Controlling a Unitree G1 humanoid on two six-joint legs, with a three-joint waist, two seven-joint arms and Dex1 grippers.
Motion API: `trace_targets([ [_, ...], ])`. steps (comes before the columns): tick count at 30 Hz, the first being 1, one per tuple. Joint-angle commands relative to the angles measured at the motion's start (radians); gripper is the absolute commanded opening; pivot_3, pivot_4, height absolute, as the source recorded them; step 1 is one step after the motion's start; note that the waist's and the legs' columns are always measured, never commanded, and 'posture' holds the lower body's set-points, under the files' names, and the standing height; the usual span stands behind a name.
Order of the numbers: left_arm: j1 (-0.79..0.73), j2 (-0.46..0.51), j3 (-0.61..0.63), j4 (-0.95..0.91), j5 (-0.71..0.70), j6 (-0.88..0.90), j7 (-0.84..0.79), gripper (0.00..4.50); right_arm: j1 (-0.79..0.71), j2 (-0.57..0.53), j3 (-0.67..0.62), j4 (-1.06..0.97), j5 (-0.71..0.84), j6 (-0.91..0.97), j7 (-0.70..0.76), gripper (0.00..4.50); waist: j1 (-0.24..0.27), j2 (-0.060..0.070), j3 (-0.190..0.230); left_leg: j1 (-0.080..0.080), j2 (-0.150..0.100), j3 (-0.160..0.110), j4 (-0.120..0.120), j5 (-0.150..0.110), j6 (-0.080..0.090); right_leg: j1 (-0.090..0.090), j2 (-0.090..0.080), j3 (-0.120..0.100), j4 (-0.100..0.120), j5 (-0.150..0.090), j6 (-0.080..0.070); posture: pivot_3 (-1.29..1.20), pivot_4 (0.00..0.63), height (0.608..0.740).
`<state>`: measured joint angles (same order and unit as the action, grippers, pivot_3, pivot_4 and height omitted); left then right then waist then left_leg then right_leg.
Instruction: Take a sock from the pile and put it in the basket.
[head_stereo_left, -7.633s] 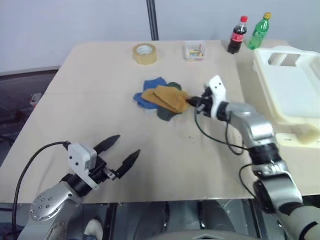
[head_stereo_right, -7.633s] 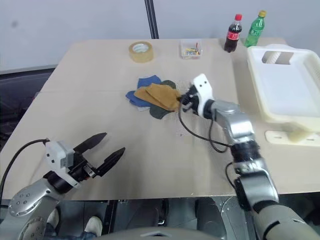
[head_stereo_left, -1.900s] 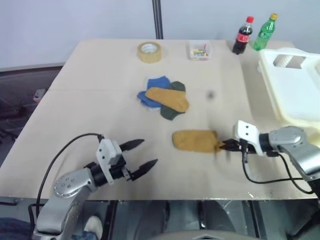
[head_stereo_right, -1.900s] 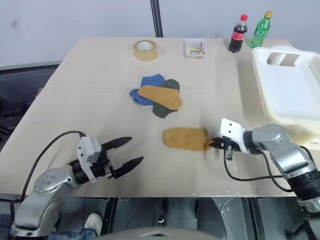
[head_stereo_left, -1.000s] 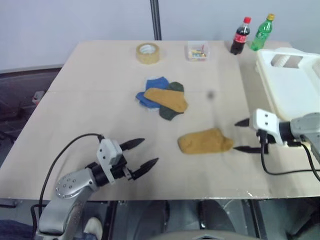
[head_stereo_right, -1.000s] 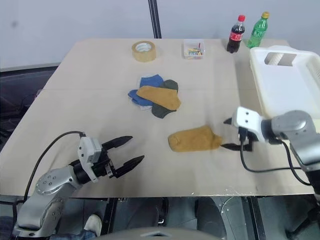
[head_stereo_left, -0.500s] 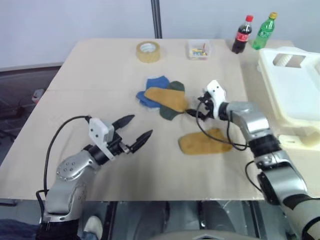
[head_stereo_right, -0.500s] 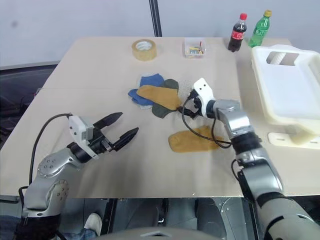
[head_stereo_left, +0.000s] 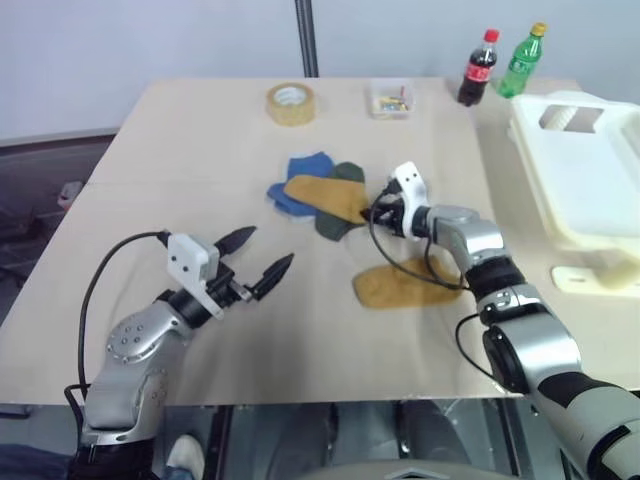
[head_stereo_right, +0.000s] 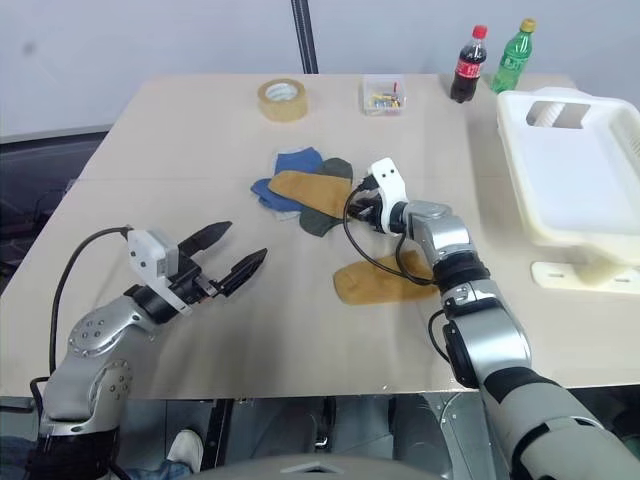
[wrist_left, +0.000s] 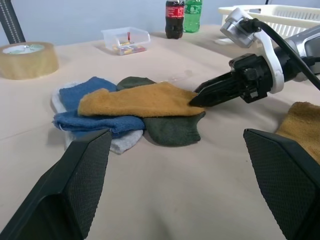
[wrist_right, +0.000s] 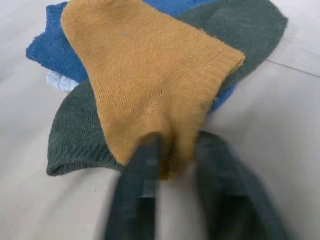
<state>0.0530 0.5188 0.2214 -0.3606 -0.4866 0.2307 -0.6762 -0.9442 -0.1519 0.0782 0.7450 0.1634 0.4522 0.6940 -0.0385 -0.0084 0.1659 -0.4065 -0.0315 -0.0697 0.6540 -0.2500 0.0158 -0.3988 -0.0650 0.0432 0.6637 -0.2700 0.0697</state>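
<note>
tape roll (head_stereo_left: 289, 103), clear box (head_stereo_left: 390, 99), two bottles (head_stereo_left: 497, 67)

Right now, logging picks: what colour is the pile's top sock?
Mustard yellow; the top sock shows best in the right wrist view.

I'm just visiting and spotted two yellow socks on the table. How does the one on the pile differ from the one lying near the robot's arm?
The mustard sock on the pile lies on top of blue and dark green socks; the loose mustard sock lies alone on the bare table. The right gripper is closing on the pile sock's edge; nothing grips the loose one, though the right arm's cable crosses it. Both are the same mustard colour and lie flat.
</note>
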Motion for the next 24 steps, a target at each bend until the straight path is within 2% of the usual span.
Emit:
trace_targets([
  [1, 0.01, 0.002, 0.005, -0.024, 0.012, -0.027, -0.002, 4.5, -0.031, -0.01, -0.015, -0.032, 0.0, -0.022, 0.005, 0.05, -0.003, 0.0, 0.0, 0.0, 0.0, 0.0, 0.0, 0.0, 0.0, 0.0, 0.0, 0.0, 0.0, 0.0, 0.0, 0.0, 0.15, 0.738],
  [5, 0.018, -0.005, -0.008, -0.032, 0.015, -0.023, -0.003, 4.5, -0.007, -0.042, 0.009, -0.11, -0.021, -0.02, 0.016, 0.05, -0.003, 0.0, 0.0, 0.0, 0.0, 0.0, 0.0, 0.0, 0.0, 0.0, 0.0, 0.0, 0.0, 0.0, 0.0, 0.0, 0.15, 0.738],
  [10, 0.017, -0.007, -0.026, -0.042, 0.011, -0.014, -0.007, 4.5, 0.083, -0.124, 0.071, -0.323, -0.043, 0.062, 0.08, 0.05, -0.001, 0.0, 0.0, -0.001, 0.0, 0.0, 0.0, 0.0, 0.0, -0.001, 0.0, 0.0, 0.0, 0.0, 0.0, 0.0, 0.15, 0.738],
  [13, 0.025, -0.003, -0.033, -0.052, 0.01, -0.01, -0.01, 4.5, 0.159, -0.211, 0.093, -0.489, -0.027, 0.134, 0.145, 0.05, 0.003, 0.0, 0.0, -0.002, 0.0, -0.001, 0.0, 0.0, 0.0, -0.001, -0.001, -0.001, 0.0, 0.0, 0.0, 0.0, 0.15, 0.738],
  [16, 0.031, 0.005, -0.048, -0.054, 0.012, -0.003, -0.026, 4.5, 0.264, -0.402, 0.116, -0.638, -0.034, 0.167, 0.266, 0.05, 0.012, 0.0, 0.0, -0.008, -0.001, -0.002, 0.001, 0.0, 0.0, -0.007, -0.002, -0.001, 0.001, 0.0, 0.0, 0.0, 0.15, 0.738],
  [19, 0.024, 0.011, -0.065, -0.048, -0.006, 0.014, -0.056, 4.5, 0.314, -0.514, 0.102, -0.678, -0.032, 0.142, 0.322, 0.05, 0.012, 0.0, 0.0, -0.008, -0.001, -0.001, 0.001, 0.0, 0.001, -0.007, -0.002, -0.001, 0.0, 0.0, 0.0, 0.0, 0.15, 0.738],
  [23, -0.017, 0.028, -0.137, -0.015, 0.002, 0.03, -0.131, 4.5, 0.359, -0.594, 0.076, -0.684, -0.029, 0.119, 0.341, 0.05, 0.006, 0.0, 0.0, -0.007, 0.0, 0.0, 0.001, -0.002, 0.004, -0.007, -0.001, 0.0, 0.001, 0.0, 0.0, 0.0, 0.15, 0.738],
  [24, -0.041, 0.03, -0.16, 0.006, 0.012, 0.031, -0.148, 4.5, 0.369, -0.607, 0.078, -0.687, -0.032, 0.109, 0.345, 0.3, 0.006, 0.0, 0.0, -0.007, 0.0, 0.0, 0.001, -0.002, 0.004, -0.007, -0.001, 0.0, 0.001, 0.0, 0.0, 0.0, 0.15, 0.738],
])
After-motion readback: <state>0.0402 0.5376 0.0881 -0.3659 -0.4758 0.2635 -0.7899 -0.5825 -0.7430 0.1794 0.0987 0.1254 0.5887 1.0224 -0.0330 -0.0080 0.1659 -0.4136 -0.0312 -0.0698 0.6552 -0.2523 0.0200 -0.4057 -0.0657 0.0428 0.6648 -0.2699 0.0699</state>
